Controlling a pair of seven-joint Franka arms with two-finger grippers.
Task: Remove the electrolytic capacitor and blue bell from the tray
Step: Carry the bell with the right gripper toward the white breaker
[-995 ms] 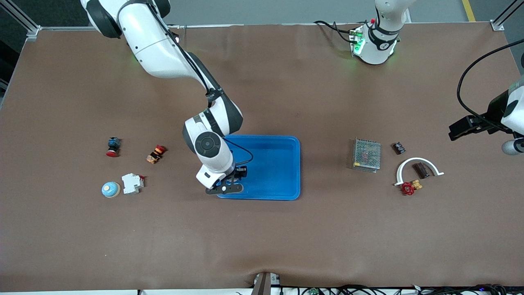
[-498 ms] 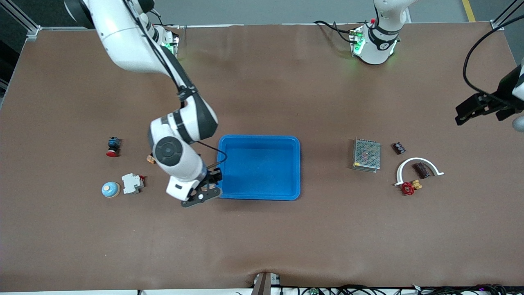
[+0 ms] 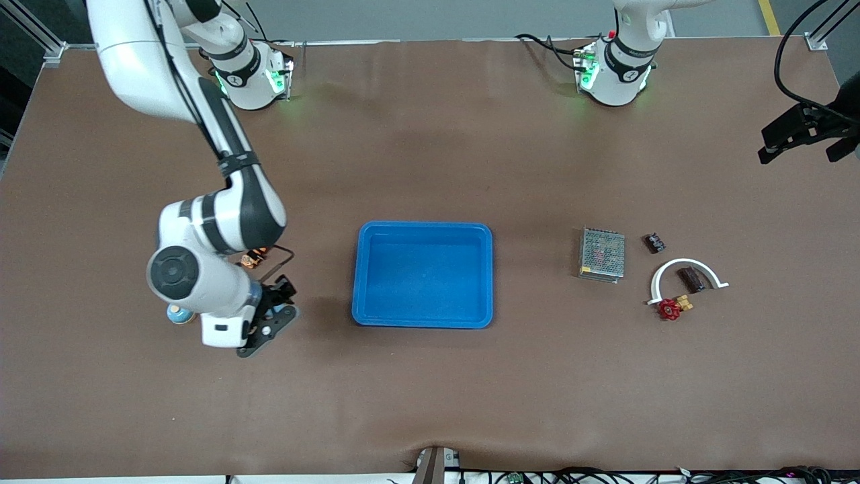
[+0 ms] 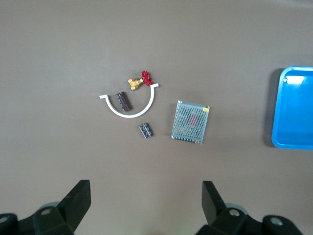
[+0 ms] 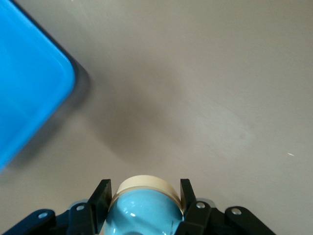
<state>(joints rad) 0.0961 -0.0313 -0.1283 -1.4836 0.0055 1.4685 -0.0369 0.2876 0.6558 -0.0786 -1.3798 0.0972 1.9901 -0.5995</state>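
My right gripper [image 5: 144,188] is shut on a light-blue bell [image 5: 142,210] with a cream base; one finger stands on each side of the base. In the front view this gripper [image 3: 235,333] hangs over bare table between the blue tray [image 3: 423,232] and the parts at the right arm's end. A light-blue dome of the same look [image 3: 176,314] lies on the table, half hidden under that arm. A small black capacitor-like part [image 3: 655,242] lies beside the mesh-covered box [image 3: 602,254]; it also shows in the left wrist view [image 4: 145,130]. My left gripper [image 4: 145,196] is open and empty, high over the table edge [image 3: 799,134].
A white arc [image 3: 685,269] holds a dark block [image 3: 691,279], with a red-handled brass valve [image 3: 672,307] beside it. An orange and red button [image 3: 254,257] shows next to the right arm. The tray's corner shows in the right wrist view [image 5: 29,88].
The right arm swung from the tray's near corner toward the right arm's end of the table, covering the white breaker and red button. The left gripper rose farther from the front camera.
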